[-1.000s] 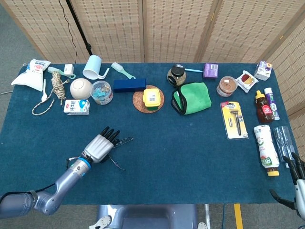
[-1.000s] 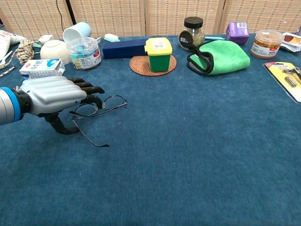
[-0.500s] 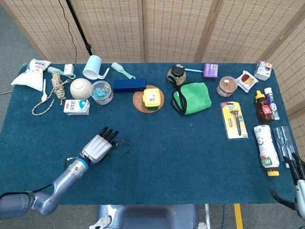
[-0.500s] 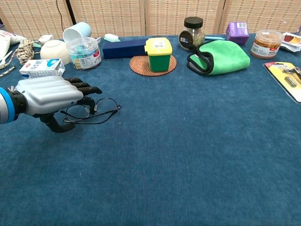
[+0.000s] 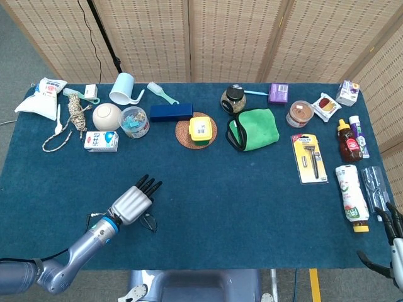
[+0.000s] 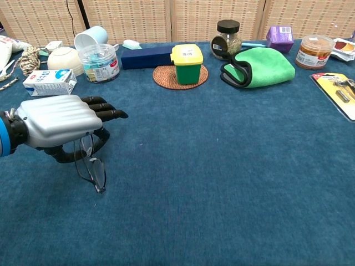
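My left hand (image 6: pixel 55 121) pinches the thin-framed glasses (image 6: pixel 93 166) between thumb and fingers, the other fingers stretched forward. They hang folded below my palm, lower end at or just above the blue table (image 6: pixel 233 166), near its front edge, left of the middle. I judge the pickup done; setting them down is left. My right hand (image 5: pixel 391 234) waits off the front-right corner; I cannot tell its grasp.

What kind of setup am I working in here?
Probably a staged test table, not a home: a blue cloth-covered table strewn with unrelated household items, folding screens behind, and the left hand holding glasses.
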Controlling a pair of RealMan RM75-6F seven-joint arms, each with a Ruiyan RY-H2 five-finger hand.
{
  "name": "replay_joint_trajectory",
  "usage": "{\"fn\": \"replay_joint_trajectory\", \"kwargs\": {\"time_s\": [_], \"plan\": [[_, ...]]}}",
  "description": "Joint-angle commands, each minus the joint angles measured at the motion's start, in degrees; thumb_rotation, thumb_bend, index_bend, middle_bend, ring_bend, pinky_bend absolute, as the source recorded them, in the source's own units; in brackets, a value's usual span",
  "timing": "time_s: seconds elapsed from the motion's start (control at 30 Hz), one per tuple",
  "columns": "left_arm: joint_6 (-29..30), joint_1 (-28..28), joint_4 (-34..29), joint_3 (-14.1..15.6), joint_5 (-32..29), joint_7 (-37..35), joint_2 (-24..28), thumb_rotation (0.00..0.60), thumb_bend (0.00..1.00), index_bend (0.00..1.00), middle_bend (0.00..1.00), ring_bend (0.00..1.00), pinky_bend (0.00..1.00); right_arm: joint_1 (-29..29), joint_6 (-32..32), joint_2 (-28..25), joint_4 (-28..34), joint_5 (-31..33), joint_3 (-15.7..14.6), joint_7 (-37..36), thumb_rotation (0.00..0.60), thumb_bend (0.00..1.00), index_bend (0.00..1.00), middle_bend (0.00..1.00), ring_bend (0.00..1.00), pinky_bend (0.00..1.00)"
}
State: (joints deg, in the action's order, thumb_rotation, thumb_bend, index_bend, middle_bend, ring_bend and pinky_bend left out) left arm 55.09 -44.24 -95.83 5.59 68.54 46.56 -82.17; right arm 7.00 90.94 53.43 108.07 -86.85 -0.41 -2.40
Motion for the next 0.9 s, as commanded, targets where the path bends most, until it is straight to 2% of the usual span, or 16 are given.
{"fn": "replay_joint_trajectory", "kwargs": {"time_s": [0.03,0.13,0.37,0.57,0.63,0.8,0.9], "plan": [[0.64,0.11,-1.13,-0.04,0.4,1.01,0.1,0.6,0.42,0.55,0.0,0.0,0.0,0.16,0.16,-0.04,-0.28,0.1,-0.02,-0.39,0.6,0.22,0.1,0.0,0.0,0.0],[0.61,0.05,-1.13,-0.49,-0.23,1.6,0.02,0.6,0.42,0.51,0.0,0.0,0.0,0.3,0.32,-0.09,-0.53,0.17,-0.01,-0.78,0.6,0.22,0.1,0.0,0.0,0.0],[0.0,-0.18,-0.18,-1.66,-1.94,1.29,-0.6,0.599,0.42,0.32,0.0,0.0,0.0,0.49,0.5,-0.06,-0.76,0.19,-0.04,-1.17,0.6,0.22,0.1,0.0,0.0,0.0],[-0.41,-0.59,0.58,-2.97,-3.36,0.63,-1.19,0.599,0.42,0.06,0.0,0.0,0.0,0.58,0.59,0.04,-0.86,0.21,-0.01,-1.24,0.6,0.22,0.1,0.0,0.0,0.0],[-0.2,-0.61,0.41,-3.35,-3.47,0.26,-1.0,0.599,0.42,0.01,0.0,0.0,0.0,0.58,0.6,0.05,-0.86,0.26,0.04,-1.25,0.6,0.22,0.1,0.0,0.0,0.0],[-0.11,0.53,-2.41,-4.23,-3.1,-5.99,0.75,0.599,0.41,0.0,0.0,0.0,0.0,0.38,0.24,0.2,-0.97,0.27,0.09,-1.26,0.6,0.22,0.1,0.0,0.0,0.0],[0.1,1.61,-3.01,-4.06,-0.57,-11.24,1.32,0.597,0.41,0.0,0.0,0.0,0.0,0.23,-0.01,0.32,-1.01,0.25,0.11,-1.23,0.6,0.22,0.1,0.0,0.0,0.0]]}}
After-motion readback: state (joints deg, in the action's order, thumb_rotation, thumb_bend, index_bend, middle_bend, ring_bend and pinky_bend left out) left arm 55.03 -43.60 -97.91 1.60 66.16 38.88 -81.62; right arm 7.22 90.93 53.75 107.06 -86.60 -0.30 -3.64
